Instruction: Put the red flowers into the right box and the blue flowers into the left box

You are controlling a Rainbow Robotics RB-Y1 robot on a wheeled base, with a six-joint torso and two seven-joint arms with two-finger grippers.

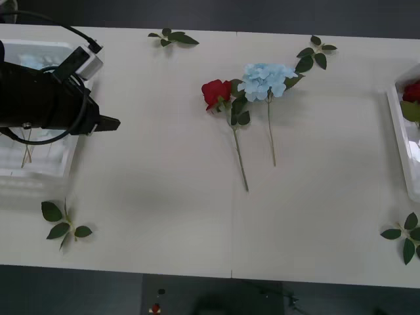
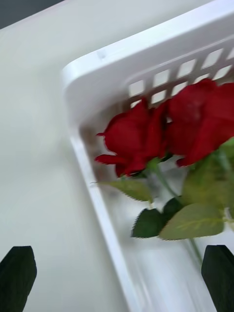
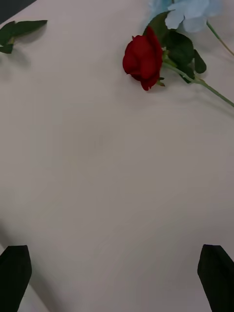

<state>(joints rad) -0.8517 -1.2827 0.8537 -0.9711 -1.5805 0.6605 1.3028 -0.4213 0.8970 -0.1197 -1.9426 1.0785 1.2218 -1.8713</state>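
One red flower and one blue flower lie side by side at the table's middle, stems pointing toward me. The same red flower and blue flower lie ahead of my left gripper, which is open and holds nothing. In the front view the left gripper hangs over the left box, at its inner edge. My right gripper is open over the corner of the right box, where two red flowers lie. The right box sits at the table's right edge.
Loose green leaf sprigs lie at the back left, back right, front left and front right. The table's front edge runs near me. Tabletop spans the space between the boxes.
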